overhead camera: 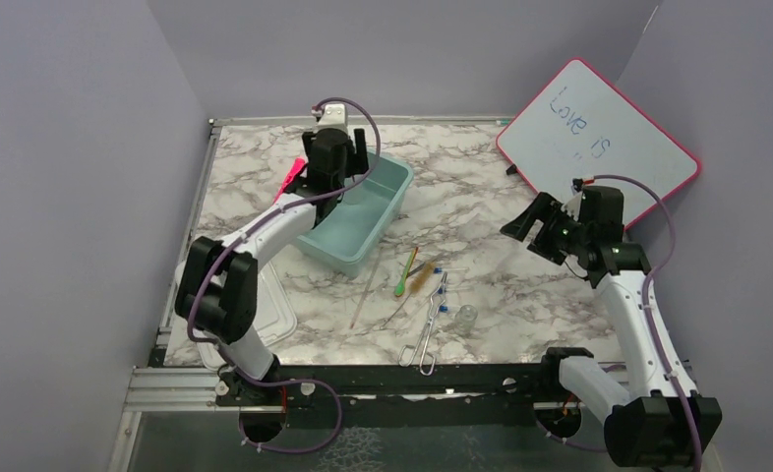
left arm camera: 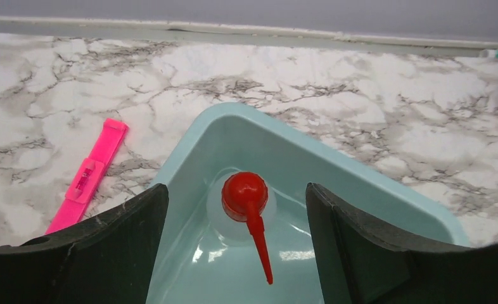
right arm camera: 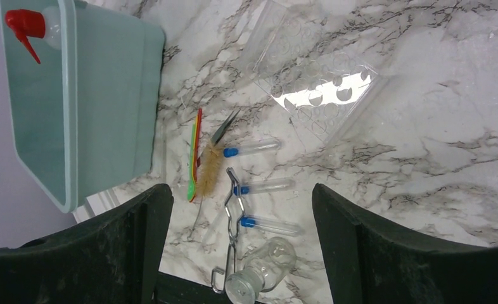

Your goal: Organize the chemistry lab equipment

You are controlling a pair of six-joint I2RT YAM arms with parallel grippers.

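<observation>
1. Plain grey walls are closing in the left, far and right sides. The marble-patterned table is carrying everything.
2. Pink-framed whiteboard is leaning at far right, well apart from the work and no part of it.
3. Teal bin is sitting far left of centre. I judge it is serving as the collecting place.
4. Left gripper is hovering over the bin's far corner, jaws standing wide and gripping nothing. The red-capped wash bottle is standing inside the bin beneath them, touching neither finger, so it looks delivered.
5. Right gripper is hanging right of centre, jaws wide and empty. It is facing the loose kit, holding still.
6. White lid is lying near left, beside the left arm.
7. Loose kit is lying near centre, outside the bin:
   - metal tongs
   - thin clear rod
   - tan-bristled brush
   - green-handled tool
   - small glass vessel
8. Pink strap is lying just left of the bin and is not lab kit.
9. Blue-capped tubes are lying beside the tongs. Being round, they are apt to roll.
</observation>
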